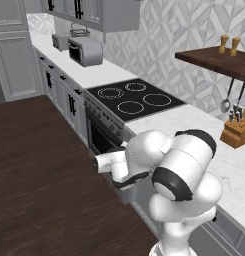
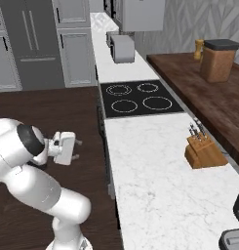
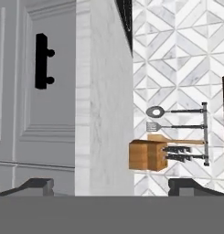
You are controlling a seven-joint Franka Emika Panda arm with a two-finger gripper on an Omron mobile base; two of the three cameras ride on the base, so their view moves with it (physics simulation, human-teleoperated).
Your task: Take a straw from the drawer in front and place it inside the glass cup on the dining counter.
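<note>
A white robot arm stands on dark wood flooring beside a run of grey kitchen cabinets topped with white marble; its gripper (image 2: 78,150) is held level, pointing at the cabinet fronts from a short way off, fingers spread wide with nothing between them; in the hand view the two dark fingertips (image 3: 38,186) sit far apart at about 7 and 5 o'clock. That view is rolled sideways; the drawer (image 3: 22,91), a grey panelled front with a small black handle (image 3: 41,61) at about 10 o'clock, looks shut, with the marble worktop's edge (image 3: 104,100) running beside it. At about 4 o'clock a wooden knife block (image 3: 147,155) stands on the worktop, with a rail of hanging utensils (image 3: 177,111) on the patterned wall behind it. In the left base view a black cooktop (image 1: 134,98) lies at 12 o'clock from the arm; a toaster (image 1: 85,51) sits farther along at 11 o'clock; the straw cannot be seen.
</note>
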